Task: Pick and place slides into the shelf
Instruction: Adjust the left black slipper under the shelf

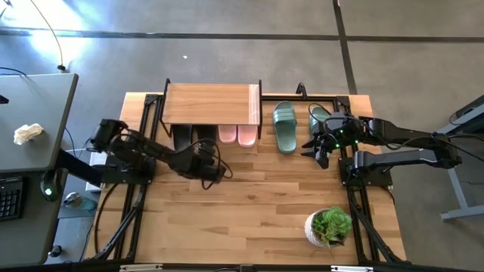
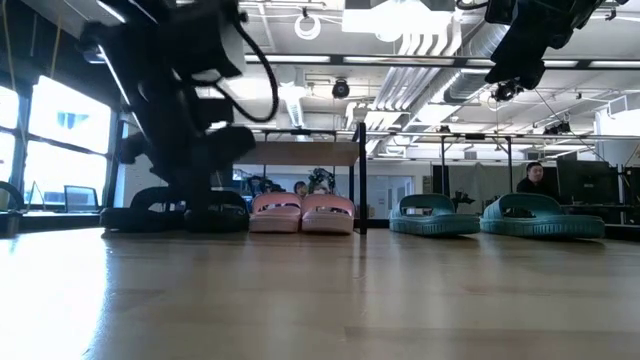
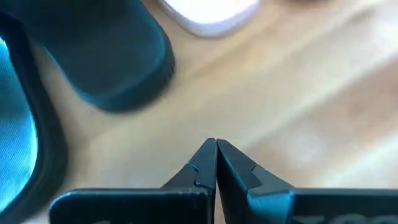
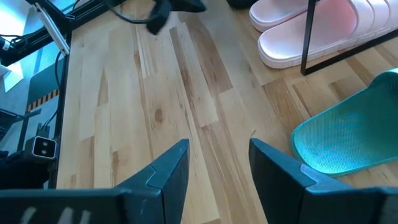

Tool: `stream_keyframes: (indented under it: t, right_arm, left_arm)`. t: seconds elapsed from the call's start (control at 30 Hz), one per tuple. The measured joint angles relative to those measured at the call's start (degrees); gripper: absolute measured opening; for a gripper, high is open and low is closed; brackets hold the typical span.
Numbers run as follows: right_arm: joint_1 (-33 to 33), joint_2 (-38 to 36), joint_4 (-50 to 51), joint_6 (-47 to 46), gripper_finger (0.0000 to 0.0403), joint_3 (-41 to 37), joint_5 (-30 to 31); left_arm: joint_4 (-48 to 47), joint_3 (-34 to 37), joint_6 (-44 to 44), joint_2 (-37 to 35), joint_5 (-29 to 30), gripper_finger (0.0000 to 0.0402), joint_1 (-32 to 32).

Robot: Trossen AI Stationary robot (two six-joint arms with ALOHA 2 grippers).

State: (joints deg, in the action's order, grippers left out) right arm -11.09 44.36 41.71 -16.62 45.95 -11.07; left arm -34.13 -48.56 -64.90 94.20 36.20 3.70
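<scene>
A: Left gripper [image 1: 214, 170] clenched, empty, in front of the black slides [image 1: 193, 137] under the shelf [image 1: 208, 103]; pink slides [image 1: 237, 134] beside them.

B: Green slides [image 1: 285, 127] outside. Right gripper [image 1: 321, 149] released, above them; grab the strap square. Second green one half hidden.

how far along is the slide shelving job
Done: black slides and pale pink slides sit under the wooden-topped shelf. In hand: nothing; the open right hand hovers by the sage green slides, the left hand shut. Left: both green slides.
</scene>
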Motion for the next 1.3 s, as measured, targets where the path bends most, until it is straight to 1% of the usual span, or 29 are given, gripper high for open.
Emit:
stream_keyframes:
  t: [0.07,0.23,0.27,0.33,0.43,0.57,0.73,0.87,0.97,1.3]
  right_arm:
    - [0.0,0.0,0.0,0.0,0.0156,0.0,0.0]
    - [0.0,0.0,0.0,0.0,0.0156,0.0,0.0]
    - [0.0,0.0,0.0,0.0,0.0156,0.0,-0.1]
    - [0.0,0.0,0.0,0.0,0.0156,0.0,-0.4]
    - [0.0,0.0,0.0,-0.3,0.0156,0.0,-1.3]
    - [0.0,0.0,0.0,-0.4,0.0156,0.0,-1.4]
    - [0.0,0.0,0.0,-0.4,0.0156,0.0,-1.4]
    - [0.0,0.0,-0.3,-0.4,0.0156,0.0,-1.4]
    - [0.0,0.0,-0.6,-0.4,0.0156,0.0,-1.4]
    - [0.0,0.0,-1.3,-0.4,0.0156,0.0,-1.4]
  left_arm:
    - [-3.1,-1.0,-0.3,-1.5,-3.0,0.0000,1.6]
    - [-14.3,-3.5,-4.7,-3.7,-18.0,0.0000,3.3]
    - [-16.8,-3.6,-5.9,-3.7,-20.1,0.0000,3.3]
    - [-21.5,-3.4,-8.3,-3.7,-21.4,0.0000,3.8]
    - [-25.5,-2.2,-11.9,-3.7,-20.6,0.0000,3.8]
    - [-25.5,0.4,-14.0,-3.7,-19.4,0.0000,3.8]
    - [-25.6,4.3,-18.1,-3.2,-12.9,0.0000,3.8]
    - [-25.0,6.5,-20.3,-3.2,-8.6,0.0000,3.8]
    - [-24.2,7.8,-21.2,-3.2,-6.6,0.0000,3.8]
    - [-18.8,12.3,-24.0,-3.2,-3.5,0.0000,3.8]
